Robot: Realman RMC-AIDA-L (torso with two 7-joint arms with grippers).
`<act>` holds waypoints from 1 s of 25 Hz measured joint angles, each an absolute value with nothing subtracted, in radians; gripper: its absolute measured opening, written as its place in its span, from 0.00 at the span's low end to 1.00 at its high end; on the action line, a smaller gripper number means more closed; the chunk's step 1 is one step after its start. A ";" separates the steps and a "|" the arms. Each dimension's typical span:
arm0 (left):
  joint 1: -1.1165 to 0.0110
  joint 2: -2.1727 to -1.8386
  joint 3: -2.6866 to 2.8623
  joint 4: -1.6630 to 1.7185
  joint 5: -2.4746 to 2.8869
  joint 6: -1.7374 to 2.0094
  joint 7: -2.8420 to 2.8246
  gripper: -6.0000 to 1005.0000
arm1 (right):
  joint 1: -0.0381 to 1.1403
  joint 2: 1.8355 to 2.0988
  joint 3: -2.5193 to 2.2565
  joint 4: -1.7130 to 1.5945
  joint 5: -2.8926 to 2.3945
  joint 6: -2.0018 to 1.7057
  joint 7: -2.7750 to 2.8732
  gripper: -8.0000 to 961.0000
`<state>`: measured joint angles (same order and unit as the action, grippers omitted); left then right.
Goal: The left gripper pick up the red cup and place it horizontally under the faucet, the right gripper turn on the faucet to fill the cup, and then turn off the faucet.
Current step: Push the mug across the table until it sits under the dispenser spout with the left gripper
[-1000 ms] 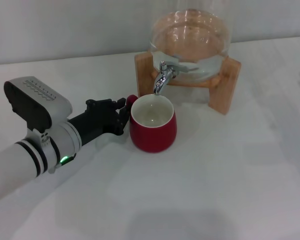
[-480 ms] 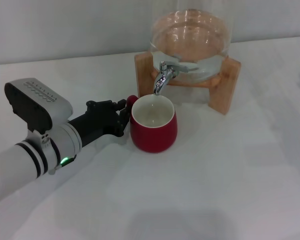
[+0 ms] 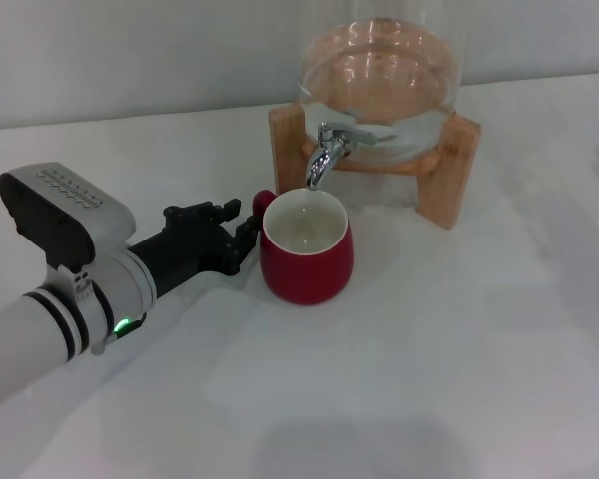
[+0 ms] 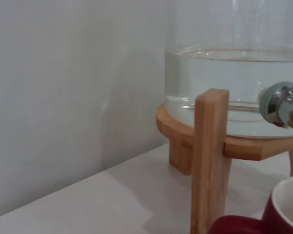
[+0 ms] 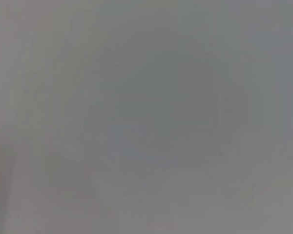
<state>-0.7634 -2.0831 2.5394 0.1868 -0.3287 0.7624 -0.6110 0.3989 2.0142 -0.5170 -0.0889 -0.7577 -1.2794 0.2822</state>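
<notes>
The left gripper [image 3: 248,222] lies low over the bench [image 3: 429,369], its fingers apart around the small handle of the red cup [image 3: 306,249]. The cup stands upright, right under the spout of the faucet [image 3: 327,152] on the glass water jar [image 3: 381,75] near the back edge.

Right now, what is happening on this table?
The red cup stands upright on the table, its mouth under the faucet of a glass jar in a wooden stand. The left gripper is at the cup's handle side. No water is running. The right gripper is out of view.
</notes>
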 joint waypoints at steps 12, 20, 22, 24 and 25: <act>-0.761 -2.082 2.519 0.181 -0.336 0.761 -0.618 0.46 | 0.401 2.014 -0.517 -0.089 -0.758 -1.279 0.282 0.91; -0.748 -2.081 2.502 0.183 -0.343 0.761 -0.616 0.66 | 0.402 2.014 -0.517 -0.089 -0.758 -1.274 0.282 0.91; -0.745 -2.082 2.501 0.183 -0.345 0.761 -0.617 0.69 | 0.402 2.014 -0.517 -0.089 -0.758 -1.274 0.282 0.91; -0.742 -2.082 2.498 0.184 -0.346 0.761 -0.617 0.71 | 0.402 2.014 -0.517 -0.089 -0.758 -1.273 0.282 0.91; -0.739 -2.082 2.495 0.186 -0.346 0.761 -0.615 0.72 | 0.401 2.014 -0.517 -0.089 -0.758 -1.273 0.282 0.91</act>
<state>-0.7390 -2.0819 2.4947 0.1856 -0.3458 0.7607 -0.6153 0.4010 2.0141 -0.5170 -0.0890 -0.7578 -1.2730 0.2823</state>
